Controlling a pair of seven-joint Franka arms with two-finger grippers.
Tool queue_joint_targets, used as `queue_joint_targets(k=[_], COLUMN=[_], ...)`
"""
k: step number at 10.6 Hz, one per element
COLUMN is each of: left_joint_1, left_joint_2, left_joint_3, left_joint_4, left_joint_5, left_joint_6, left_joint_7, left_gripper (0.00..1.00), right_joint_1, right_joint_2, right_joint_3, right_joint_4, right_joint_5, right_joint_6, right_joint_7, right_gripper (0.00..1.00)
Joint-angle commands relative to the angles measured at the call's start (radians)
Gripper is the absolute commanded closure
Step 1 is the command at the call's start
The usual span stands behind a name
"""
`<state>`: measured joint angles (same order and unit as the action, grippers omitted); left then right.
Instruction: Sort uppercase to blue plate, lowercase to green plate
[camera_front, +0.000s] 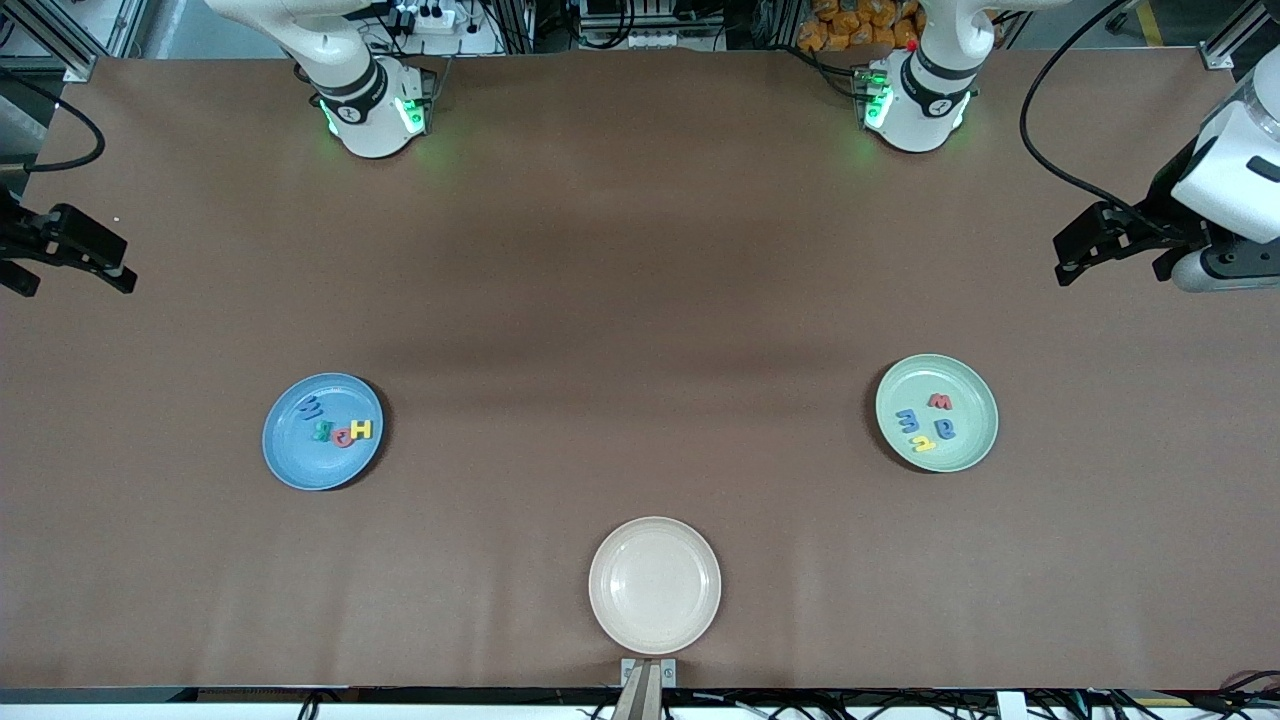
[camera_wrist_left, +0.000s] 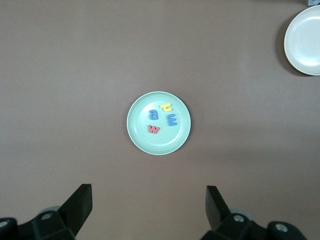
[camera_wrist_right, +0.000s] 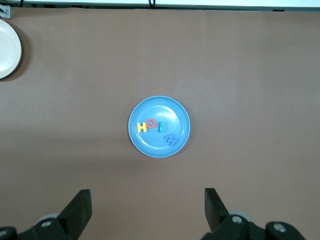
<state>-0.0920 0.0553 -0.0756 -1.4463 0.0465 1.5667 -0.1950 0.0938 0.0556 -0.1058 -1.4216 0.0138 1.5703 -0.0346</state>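
Nearest to the front camera sat one cream plate (camera_front: 654, 585), and we saw nothing on it. We counted three plates in all.

We saw one blue plate (camera_front: 290, 460) toward the right arm's end of the table. Four letters lay on it: a yellow H (camera_front: 361, 429), a red Q (camera_front: 343, 436), a teal R (camera_front: 323, 432) and a blue W (camera_front: 311, 408). We could read H and Q well. These were all big letters.

We saw one green plate (camera_front: 960, 455) toward the left arm's end of the table. Four small letters lay on it too: a red w (camera_front: 940, 402), a blue a (camera_front: 945, 428), a blue m (camera_front: 909, 420) and a yellow hooked letter (camera_front: 924, 445). We could not tell if that last one was an n or an r.

No letters lay on the brown table (camera_front: 640, 300) itself.

Our left gripper (camera_wrist_left: 150, 200) hung high over the table above the green plate, its two fingers wide apart and holding nothing. Our right gripper (camera_wrist_right: 148, 200) hung high above the blue plate, its fingers wide apart too, holding nothing. Both arms waited.
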Motion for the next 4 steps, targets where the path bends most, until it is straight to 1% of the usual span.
queue_joint_targets(k=[1, 4], left_joint_1=[0.003, 0.006], left_joint_2=[0.0, -0.005], left_joint_3=[0.005, 0.005], left_joint_4=[0.014, 0.014], left_joint_5=[-0.017, -0.019], left_joint_6=[-0.008, -0.008], left_joint_7=[0.023, 0.023], left_gripper=[0.0, 0.0], right_joint_1=[0.006, 0.006], right_joint_2=[-0.013, -0.013], right_joint_3=[0.005, 0.003], right_joint_4=[0.0, -0.002], right_joint_5=[-0.02, -0.023], right_joint_6=[-0.013, -0.019], right_joint_7=[0.021, 0.015], right_gripper=[0.0, 0.0])
